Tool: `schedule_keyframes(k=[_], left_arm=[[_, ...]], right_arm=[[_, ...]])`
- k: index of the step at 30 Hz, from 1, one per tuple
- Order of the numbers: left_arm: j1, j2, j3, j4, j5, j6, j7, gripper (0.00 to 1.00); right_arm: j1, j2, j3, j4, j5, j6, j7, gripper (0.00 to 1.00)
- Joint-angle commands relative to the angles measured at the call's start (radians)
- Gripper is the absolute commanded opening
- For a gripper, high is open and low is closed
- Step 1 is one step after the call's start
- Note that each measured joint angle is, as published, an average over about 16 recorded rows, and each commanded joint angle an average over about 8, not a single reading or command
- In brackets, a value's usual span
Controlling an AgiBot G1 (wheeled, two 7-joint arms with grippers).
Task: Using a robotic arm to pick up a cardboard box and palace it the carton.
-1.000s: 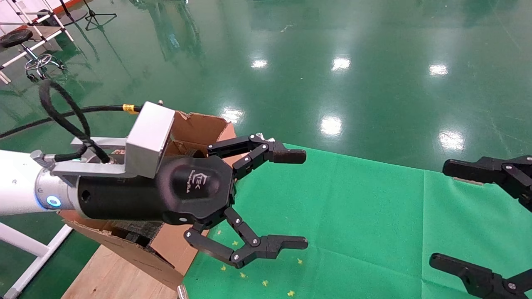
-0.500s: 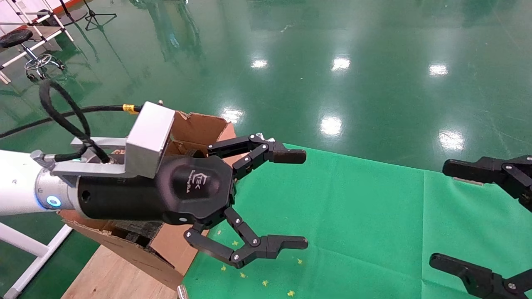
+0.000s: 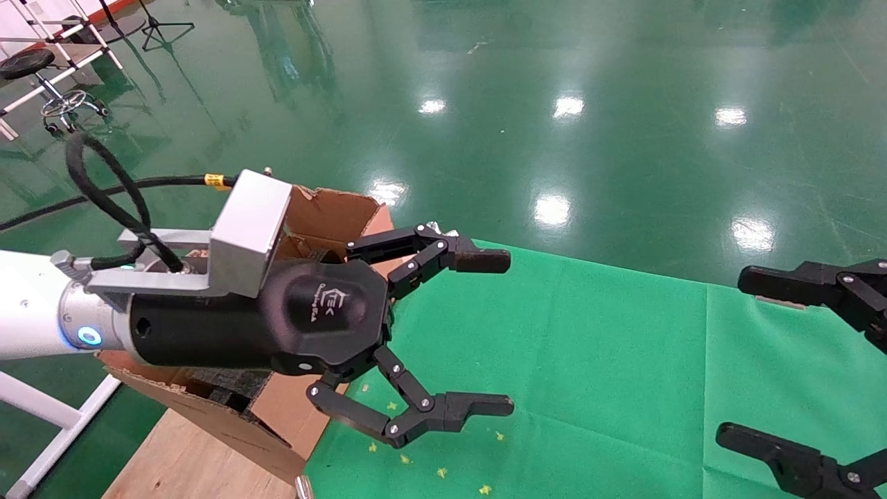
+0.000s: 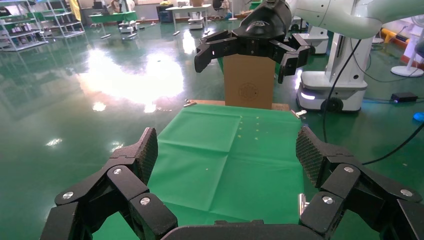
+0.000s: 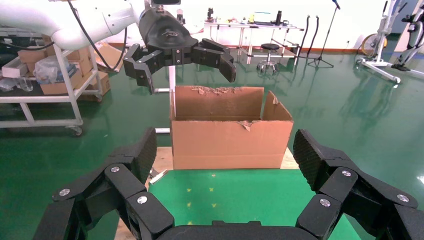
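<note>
My left gripper (image 3: 495, 333), black on the white robotic arm with a silver wrist box, hangs open and empty over the near side of the carton (image 3: 332, 215), a large brown box with torn flaps at the table's left end. The right wrist view shows the carton (image 5: 230, 130) with the left gripper (image 5: 186, 72) above it. A small upright cardboard box (image 4: 249, 90) stands at the cloth's far right end, behind my right gripper (image 4: 243, 64). My right gripper (image 3: 741, 359) is open and empty at the right edge.
A green cloth (image 3: 589, 346) covers the wooden table (image 3: 187, 457); small yellow marks lie on it near the carton. A shiny green floor surrounds the table. A stool and a white rack (image 3: 41, 69) stand far left.
</note>
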Motion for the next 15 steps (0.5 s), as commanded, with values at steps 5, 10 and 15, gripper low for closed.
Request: schedule_keyframes(k=[5,10,15], left_arm=[[0.0,0.0,0.0,0.0,0.0,0.0,0.0,1.0],[0.0,0.0,0.0,0.0,0.0,0.0,0.0,1.0],[0.0,0.0,0.0,0.0,0.0,0.0,0.0,1.0]], right_arm=[[0.0,0.0,0.0,0.0,0.0,0.0,0.0,1.0],[0.0,0.0,0.0,0.0,0.0,0.0,0.0,1.0],[0.0,0.0,0.0,0.0,0.0,0.0,0.0,1.0]])
